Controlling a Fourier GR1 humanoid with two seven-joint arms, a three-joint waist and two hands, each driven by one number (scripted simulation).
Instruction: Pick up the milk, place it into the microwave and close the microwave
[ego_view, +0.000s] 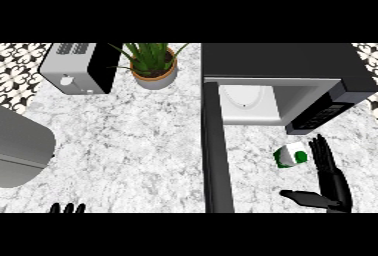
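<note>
White marble desk fills nearly all I can see below me, with patterned black-and-white floor beyond its left and right edges. Biggest on it is the black microwave at the far right, its door swung wide open toward me and seen edge-on as a long dark bar; the pale cavity inside shows a round plate. At the far left edge a grey rounded object juts in; I cannot tell what it is. Behind it stands a toaster, silver with a black side, and just beside that a potted plant in a grey pot with an orange-brown rim.

My right hand is open, fingers straight and pointing away from me, thumb spread out to the left. The milk, a small white and green carton, sits tilted on the desk in front of the microwave, just beside my fingers. Of my left hand only fingertips show at the lower edge.
</note>
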